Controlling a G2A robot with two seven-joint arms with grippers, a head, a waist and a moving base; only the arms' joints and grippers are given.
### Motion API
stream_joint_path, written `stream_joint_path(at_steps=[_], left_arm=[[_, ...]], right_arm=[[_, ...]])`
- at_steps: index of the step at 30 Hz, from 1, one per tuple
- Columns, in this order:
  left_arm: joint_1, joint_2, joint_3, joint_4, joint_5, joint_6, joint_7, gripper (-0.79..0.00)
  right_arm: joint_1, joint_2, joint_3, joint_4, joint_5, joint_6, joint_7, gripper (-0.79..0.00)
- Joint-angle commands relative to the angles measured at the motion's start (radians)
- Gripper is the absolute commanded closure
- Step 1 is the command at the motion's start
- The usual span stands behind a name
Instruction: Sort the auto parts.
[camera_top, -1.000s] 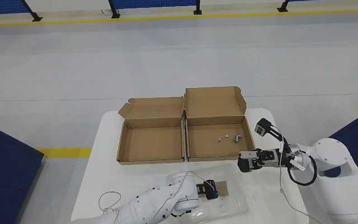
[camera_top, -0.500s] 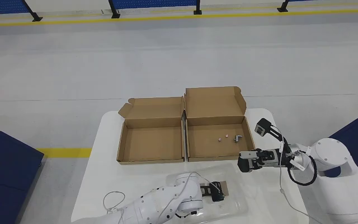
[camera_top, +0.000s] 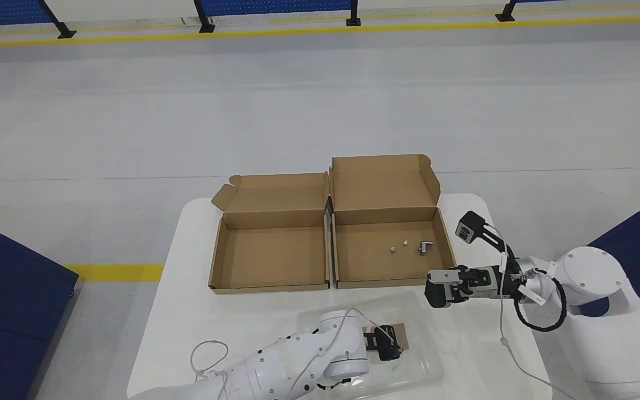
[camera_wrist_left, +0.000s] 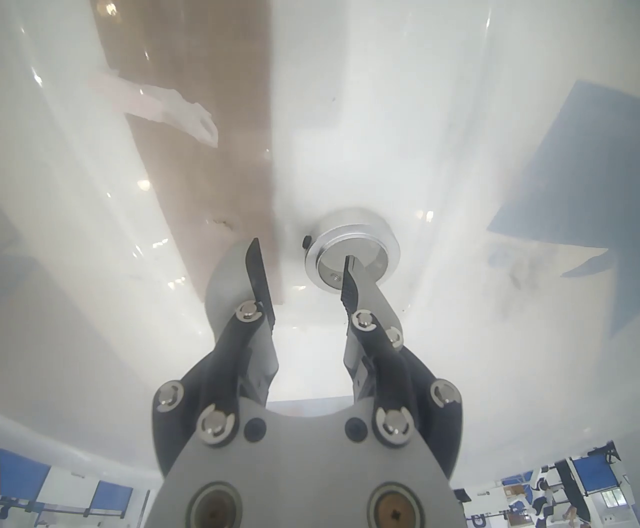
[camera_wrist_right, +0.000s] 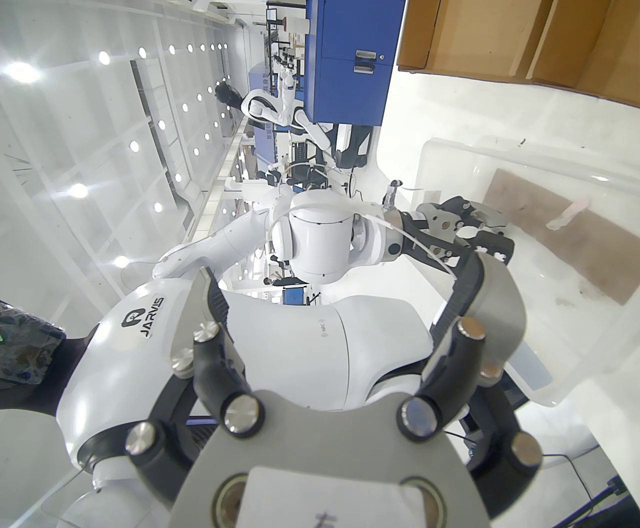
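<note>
A silver metal ring (camera_wrist_left: 356, 239) lies in the clear plastic tray (camera_top: 425, 368) at the table's front. My left gripper (camera_wrist_left: 302, 275) is open over it, one fingertip (camera_wrist_left: 347, 280) inside the ring's bore and the other outside its wall. A flat, torn whitish strip shows on a brown cardboard sheet (camera_wrist_left: 200, 165) beside the ring. From above, the left gripper (camera_top: 386, 346) sits low in the tray. My right gripper (camera_top: 437, 290) hangs open and empty near the right box's front corner. Its own view shows its spread fingers (camera_wrist_right: 340, 295) and the left gripper (camera_wrist_right: 470, 232) beyond.
Two open cardboard boxes stand side by side at the back: the left box (camera_top: 240, 262) has nothing in it, the right box (camera_top: 360, 250) holds a few small parts (camera_top: 404, 241). White table surface (camera_top: 190, 300) lies free at the left.
My left gripper has shifted a little to the right. The right arm has stayed still.
</note>
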Motion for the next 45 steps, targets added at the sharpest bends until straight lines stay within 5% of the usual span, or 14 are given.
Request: stream_joint_path(at_steps=[1,25,27,29,45], left_arm=[[0.001,-0.003,0.002,0.005,0.001,-0.002,0.0,-0.271],[0.001,-0.039,0.011,0.054,0.001,-0.028,-0.005,-0.215],[0.001,-0.042,0.01,0.059,0.003,-0.025,0.001,-0.16],[0.002,-0.044,0.01,0.064,0.007,-0.023,0.004,0.0],[0.004,-0.045,-0.029,0.036,0.015,-0.004,-0.03,0.0]], right_arm=[[0.0,0.0,0.0,0.0,0.0,0.0,0.0,-0.785],[0.0,0.0,0.0,0.0,0.0,0.0,0.0,-0.785],[0.0,0.0,0.0,0.0,0.0,0.0,0.0,-0.785],[0.0,0.0,0.0,0.0,0.0,0.0,0.0,-0.785],[0.0,0.0,0.0,0.0,0.0,0.0,0.0,-0.785]])
